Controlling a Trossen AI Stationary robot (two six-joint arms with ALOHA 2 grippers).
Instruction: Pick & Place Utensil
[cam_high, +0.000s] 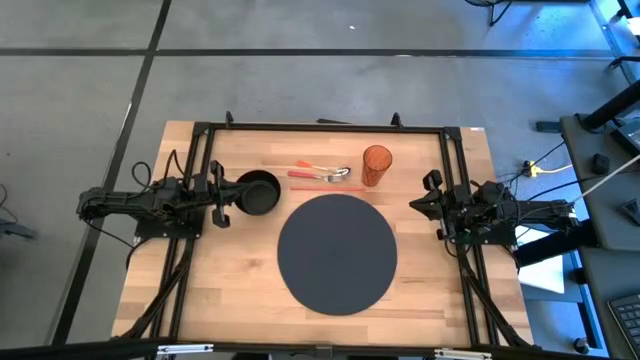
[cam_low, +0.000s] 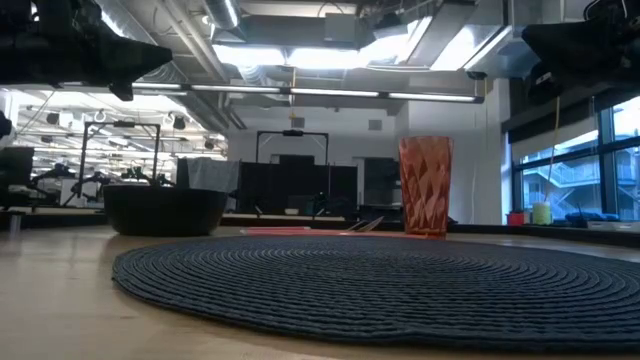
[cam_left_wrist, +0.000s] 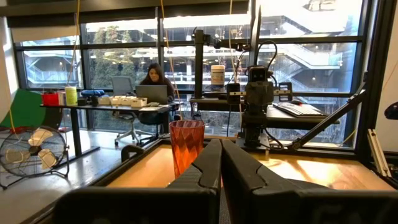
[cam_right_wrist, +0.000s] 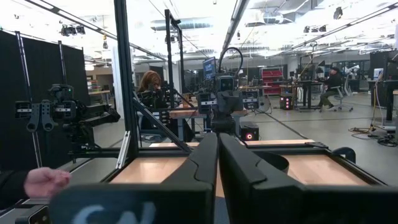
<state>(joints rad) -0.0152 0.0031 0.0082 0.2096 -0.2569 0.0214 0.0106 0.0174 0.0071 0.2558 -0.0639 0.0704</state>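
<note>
Utensils with orange-red handles (cam_high: 320, 175) lie flat on the wood near the table's far edge, between a black bowl (cam_high: 257, 192) and an orange faceted cup (cam_high: 376, 165); the cup stands upright. A round dark woven mat (cam_high: 337, 252) lies flat at the table's centre. My left gripper (cam_high: 222, 197) waits at the left side, just left of the bowl, fingers shut (cam_left_wrist: 219, 163). My right gripper (cam_high: 432, 197) waits at the right side, right of the cup, fingers shut (cam_right_wrist: 217, 155). Neither touches anything.
A black frame (cam_high: 320, 128) borders the table on the far, left and right sides. Bare wood lies around the mat towards the near edge. A person sits at a desk (cam_left_wrist: 152, 84) beyond the table; a hand (cam_right_wrist: 43, 182) shows in the right wrist view.
</note>
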